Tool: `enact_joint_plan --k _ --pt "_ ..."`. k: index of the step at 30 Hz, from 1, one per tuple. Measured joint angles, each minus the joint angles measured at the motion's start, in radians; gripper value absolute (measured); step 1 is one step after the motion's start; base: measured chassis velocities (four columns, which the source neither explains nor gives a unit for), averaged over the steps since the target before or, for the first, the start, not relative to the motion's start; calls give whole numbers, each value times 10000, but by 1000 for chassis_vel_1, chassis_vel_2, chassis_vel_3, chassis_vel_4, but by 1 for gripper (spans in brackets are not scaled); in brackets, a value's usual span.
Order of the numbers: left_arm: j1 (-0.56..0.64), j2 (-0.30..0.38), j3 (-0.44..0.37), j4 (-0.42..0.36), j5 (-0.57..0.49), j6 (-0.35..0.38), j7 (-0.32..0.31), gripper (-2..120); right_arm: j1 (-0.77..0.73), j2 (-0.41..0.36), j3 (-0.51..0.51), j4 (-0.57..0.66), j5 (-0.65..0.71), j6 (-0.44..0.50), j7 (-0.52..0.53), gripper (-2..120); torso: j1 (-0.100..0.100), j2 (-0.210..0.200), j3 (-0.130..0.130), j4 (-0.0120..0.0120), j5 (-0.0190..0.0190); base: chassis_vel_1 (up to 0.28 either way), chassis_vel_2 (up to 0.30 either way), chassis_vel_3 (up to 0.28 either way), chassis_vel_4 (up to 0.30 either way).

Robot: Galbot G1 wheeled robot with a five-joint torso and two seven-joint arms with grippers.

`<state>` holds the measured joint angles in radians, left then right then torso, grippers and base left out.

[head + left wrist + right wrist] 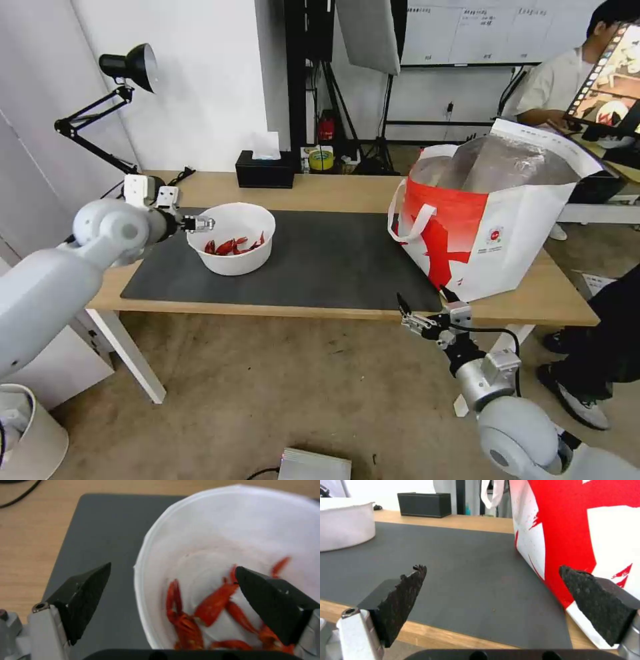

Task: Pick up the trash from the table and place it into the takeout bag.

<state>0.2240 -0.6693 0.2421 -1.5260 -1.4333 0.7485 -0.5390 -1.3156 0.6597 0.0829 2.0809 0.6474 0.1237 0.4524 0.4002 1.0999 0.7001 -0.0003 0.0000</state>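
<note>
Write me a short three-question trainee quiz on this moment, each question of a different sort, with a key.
1. True or false: the left gripper is open, one finger outside the white bowl and the other over its inside.
2. Multiple choice: where is the right gripper?
A. Inside the takeout bag
B. At the table's front edge, open, beside the bag
C. Shut on the tissue box
3. Fill in: the bowl holds red crayfish ____.

Key: 1 true; 2 B; 3 shells.
</note>
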Motion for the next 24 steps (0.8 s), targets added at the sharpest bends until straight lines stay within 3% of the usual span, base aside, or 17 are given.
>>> enact_joint_plan --k 8,16,24 --pt "-163 -213 308 598 15 -44 -560 100 0 0 0 0 0 0 0 100 -1 0 -1 3 0 0 0 0 0" --pt "-103 -219 349 628 -49 -78 -550 100 0 0 0 0 0 0 0 100 -2 1 -2 3 0 0 0 0 0" --pt "-60 -134 384 660 -1105 -109 -915 100 0 0 0 0 0 0 0 100 -1 1 -2 3 0 0 0 0 0"
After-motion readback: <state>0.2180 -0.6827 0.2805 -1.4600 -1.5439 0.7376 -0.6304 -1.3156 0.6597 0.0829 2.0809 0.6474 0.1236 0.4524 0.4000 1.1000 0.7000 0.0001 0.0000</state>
